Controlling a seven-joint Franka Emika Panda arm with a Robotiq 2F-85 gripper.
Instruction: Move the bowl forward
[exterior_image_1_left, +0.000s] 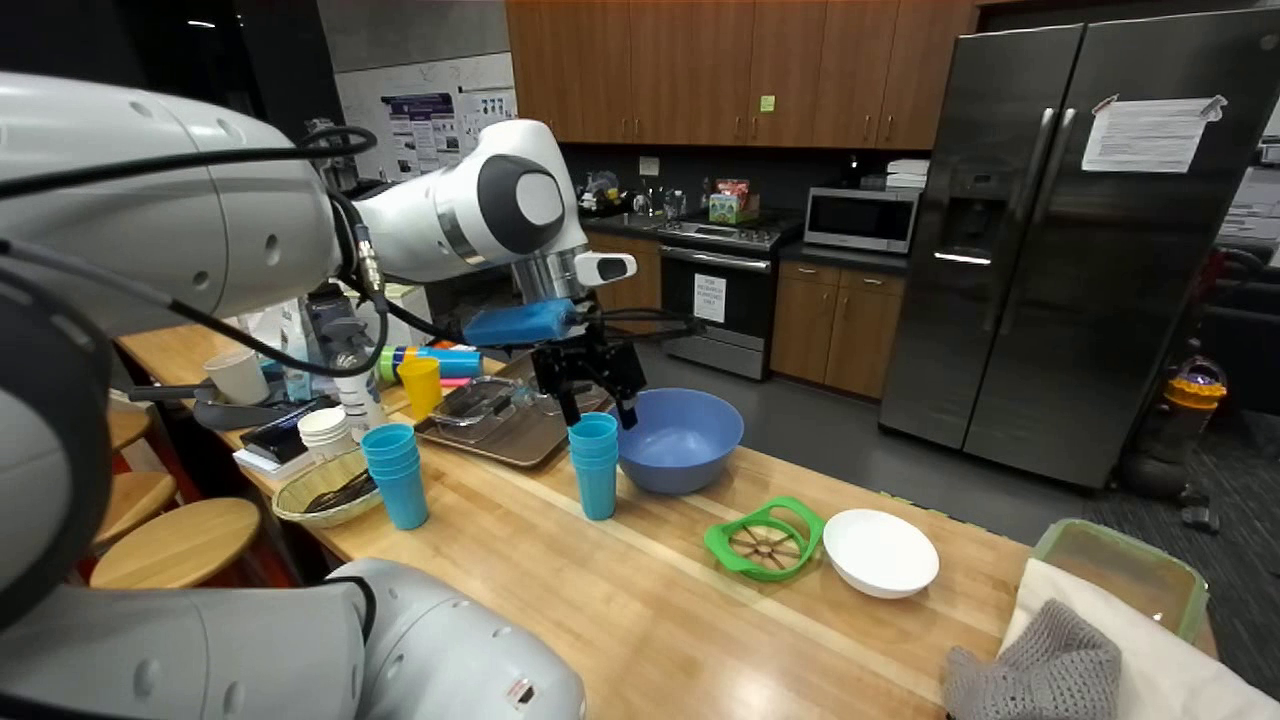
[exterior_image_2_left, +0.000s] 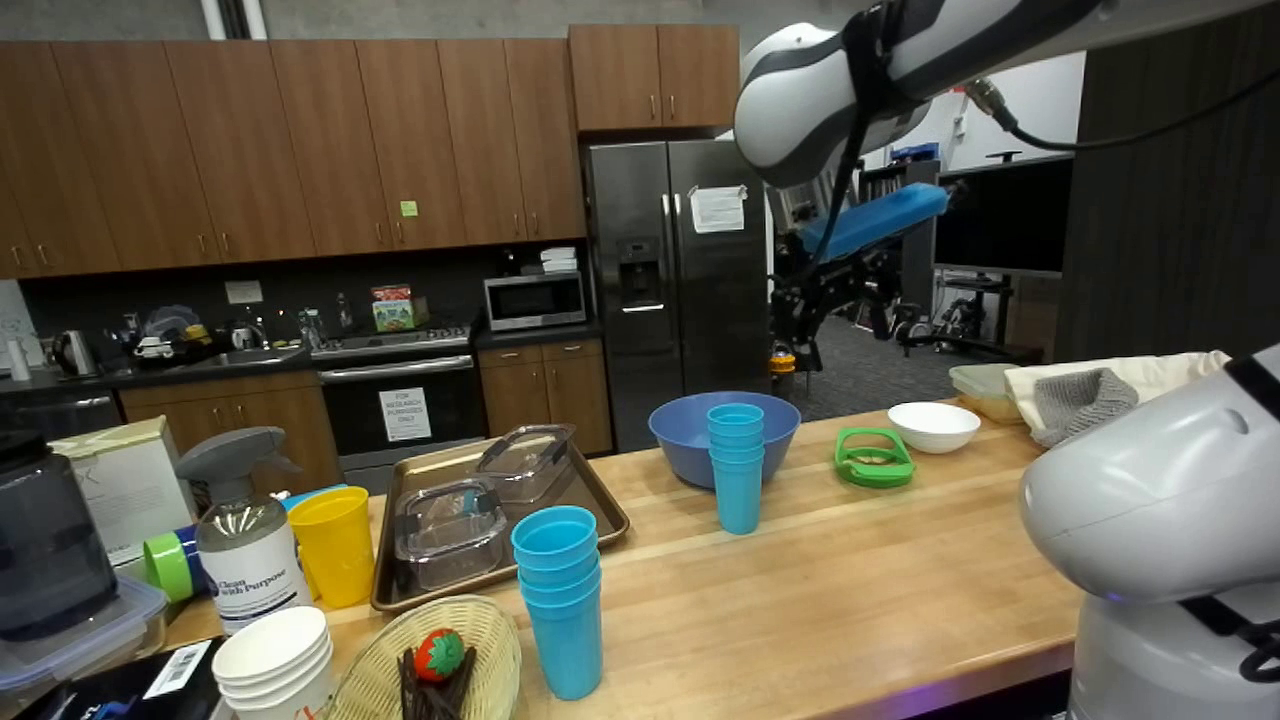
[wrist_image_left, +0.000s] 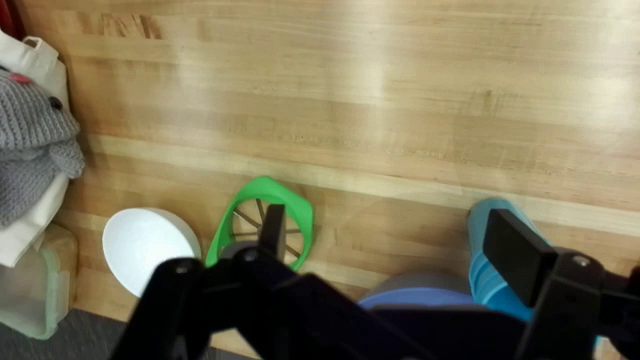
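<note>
The large blue bowl stands upright on the wooden table, near its far edge. It also shows in an exterior view, partly behind a stack of light blue cups. In the wrist view only a strip of the bowl's rim shows; the gripper's body hides the rest. My gripper is open, its fingers wide apart with nothing between them. In an exterior view the gripper appears just above the cup stack. In an exterior view the gripper hangs higher than the bowl, off to its side.
The cup stack stands close beside the bowl. A green slicer and a white dish lie along the table. A brown tray with clear containers and another cup stack are beyond. A grey knitted cloth lies at the end.
</note>
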